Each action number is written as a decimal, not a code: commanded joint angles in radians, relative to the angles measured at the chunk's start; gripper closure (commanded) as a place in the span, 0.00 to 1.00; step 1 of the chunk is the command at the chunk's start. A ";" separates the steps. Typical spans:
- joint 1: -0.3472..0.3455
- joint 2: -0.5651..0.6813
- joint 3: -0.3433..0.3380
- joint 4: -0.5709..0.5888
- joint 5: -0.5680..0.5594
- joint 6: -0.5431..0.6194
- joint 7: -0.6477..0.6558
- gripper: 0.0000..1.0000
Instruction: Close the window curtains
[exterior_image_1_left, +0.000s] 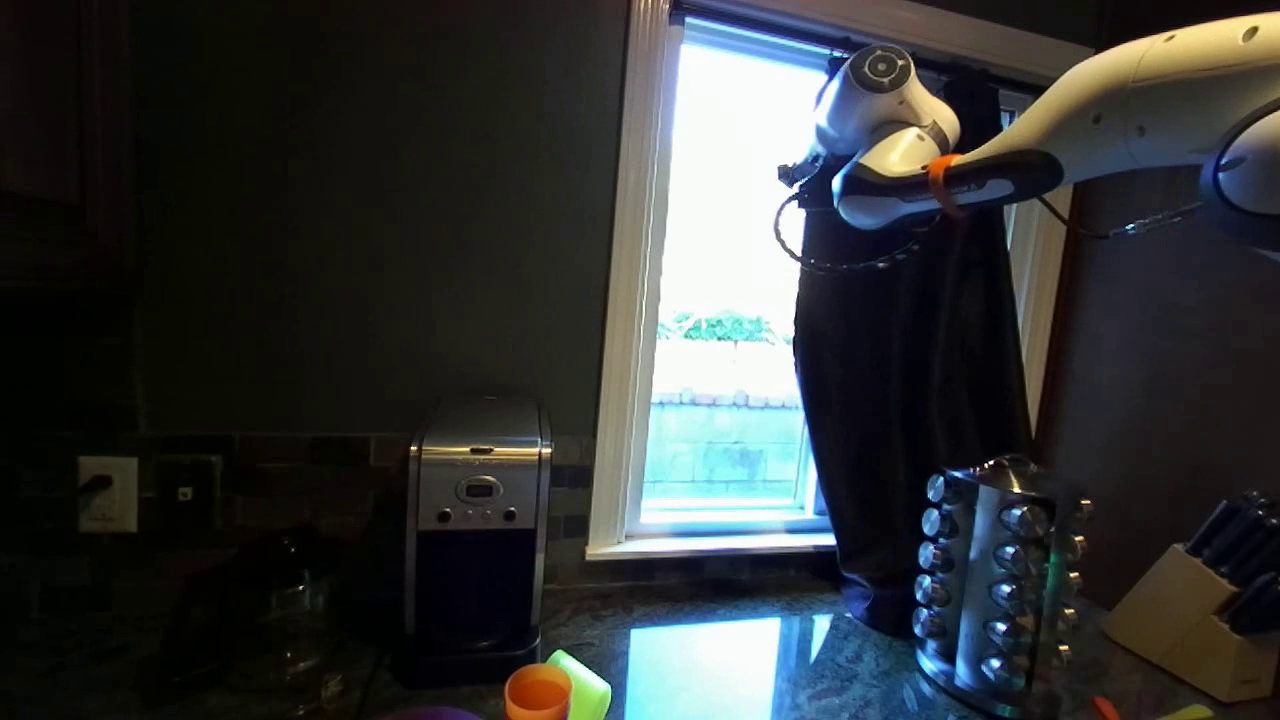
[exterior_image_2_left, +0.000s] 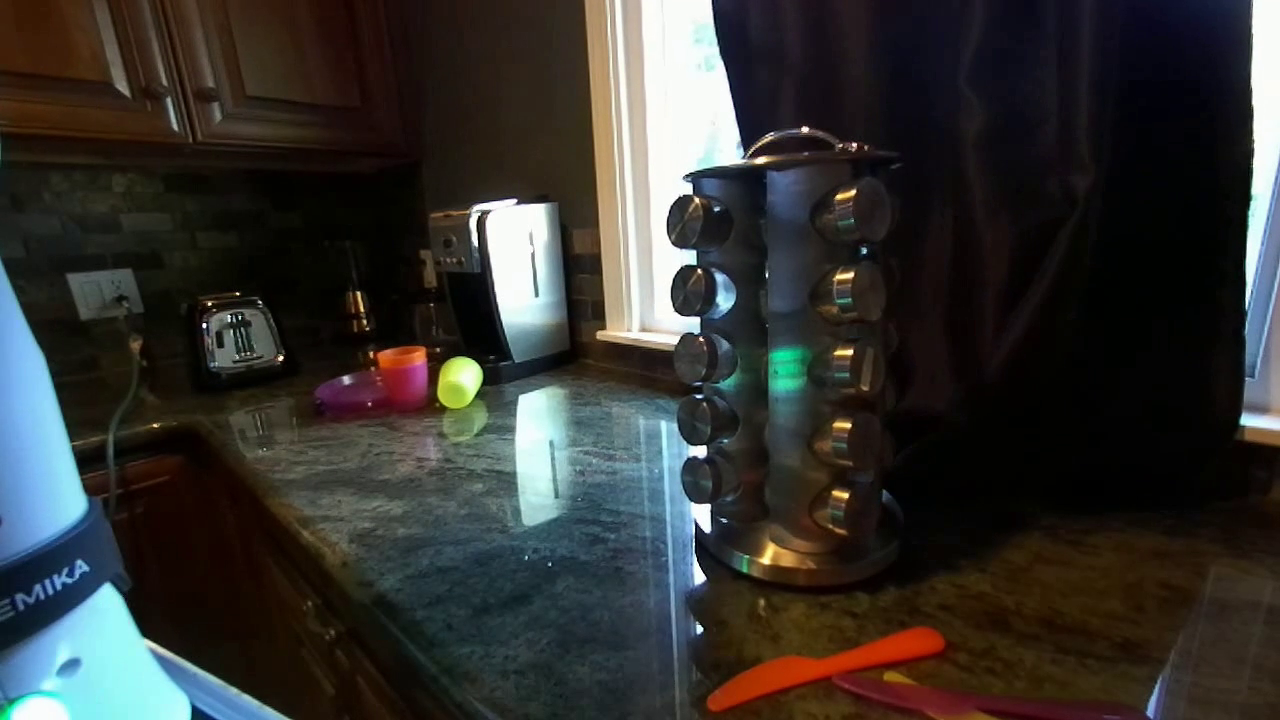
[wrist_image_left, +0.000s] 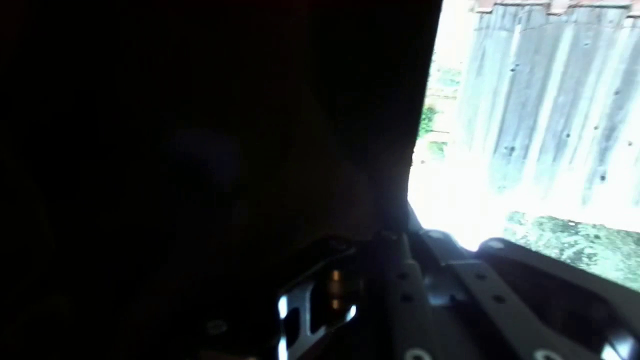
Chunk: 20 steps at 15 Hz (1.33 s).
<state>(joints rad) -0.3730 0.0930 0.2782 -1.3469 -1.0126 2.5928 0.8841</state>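
Observation:
The window curtains (exterior_image_1_left: 900, 390) are a long near-black drape hanging over the right part of the window in an exterior view. They also hang behind the spice rack in an exterior view (exterior_image_2_left: 1060, 250). The white-framed window (exterior_image_1_left: 725, 250) is bright and uncovered on its left part. My gripper (exterior_image_1_left: 800, 174) is high at the curtain's left edge, partly hidden by the arm. In the wrist view the dark curtain (wrist_image_left: 250, 125) fills the left side, and its edge runs down between the nearly closed fingertips (wrist_image_left: 414, 234). The dark picture hides how much fabric is held.
A steel spice rack (exterior_image_2_left: 800, 350) stands on the counter (exterior_image_2_left: 560, 560) before the curtain. A knife block (exterior_image_1_left: 1190, 620) is right of it. A coffee machine (exterior_image_1_left: 480, 540) is left of the window. Plastic knives (exterior_image_2_left: 830, 665) and cups (exterior_image_1_left: 540, 690) lie about. A curtain rod (exterior_image_1_left: 755, 28) runs along the top.

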 joint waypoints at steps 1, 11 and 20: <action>-0.009 -0.148 0.031 -0.217 0.239 0.076 -0.166 0.99; 0.054 -0.157 0.042 -0.289 0.482 0.241 -0.335 0.99; 0.030 -0.119 0.030 -0.213 0.382 0.310 -0.247 0.98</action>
<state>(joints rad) -0.3427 -0.0258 0.3082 -1.5602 -0.6303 2.9030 0.6370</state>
